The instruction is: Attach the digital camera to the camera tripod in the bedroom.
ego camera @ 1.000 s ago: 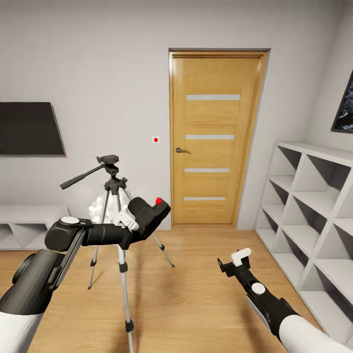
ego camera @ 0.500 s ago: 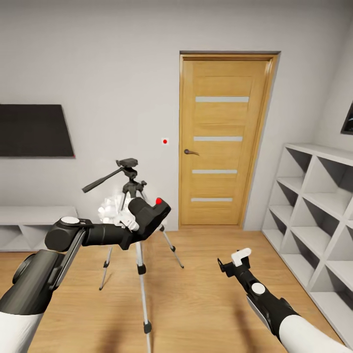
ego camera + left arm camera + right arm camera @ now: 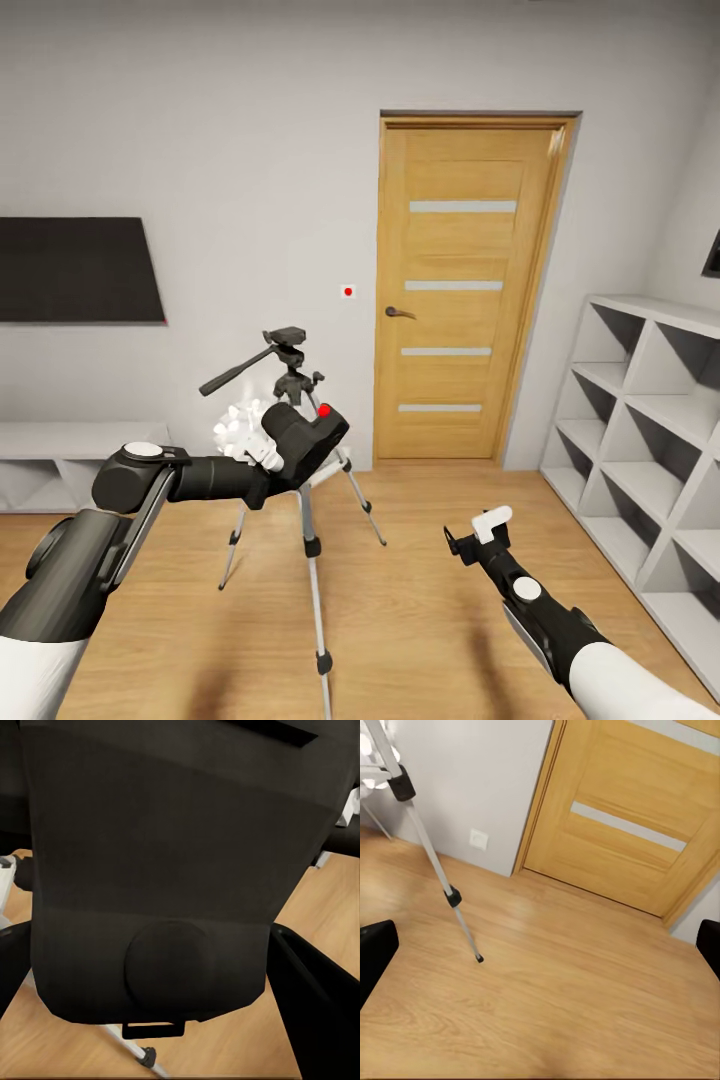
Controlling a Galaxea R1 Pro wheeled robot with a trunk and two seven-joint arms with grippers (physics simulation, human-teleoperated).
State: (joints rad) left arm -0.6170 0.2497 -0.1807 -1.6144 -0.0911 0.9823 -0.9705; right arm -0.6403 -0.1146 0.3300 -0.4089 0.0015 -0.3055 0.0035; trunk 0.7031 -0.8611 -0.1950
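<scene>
My left gripper (image 3: pixel 275 450) is shut on the digital camera (image 3: pixel 305 437), a black box with a red button on top, held out in front of me. In the left wrist view the digital camera (image 3: pixel 180 870) is a dark slab with a round lens bump. Just behind it stands the camera tripod (image 3: pixel 303 470) on the wood floor, its black head (image 3: pixel 287 338) and pan handle above the held camera. One tripod leg (image 3: pixel 431 855) crosses the right wrist view. Lower right, my right gripper (image 3: pixel 478 532) hangs open with nothing in it.
A wooden door (image 3: pixel 463 290) is in the back wall. White cube shelves (image 3: pixel 640 430) line the right side. A dark screen (image 3: pixel 75 270) hangs at the left above a low white unit (image 3: pixel 60 460). Bare wood floor (image 3: pixel 420 600) lies between my arms.
The whole view has swung left, so door, tripod and shelves sit further right in the picture. Both arms keep their places in view, the left still gripping the camera.
</scene>
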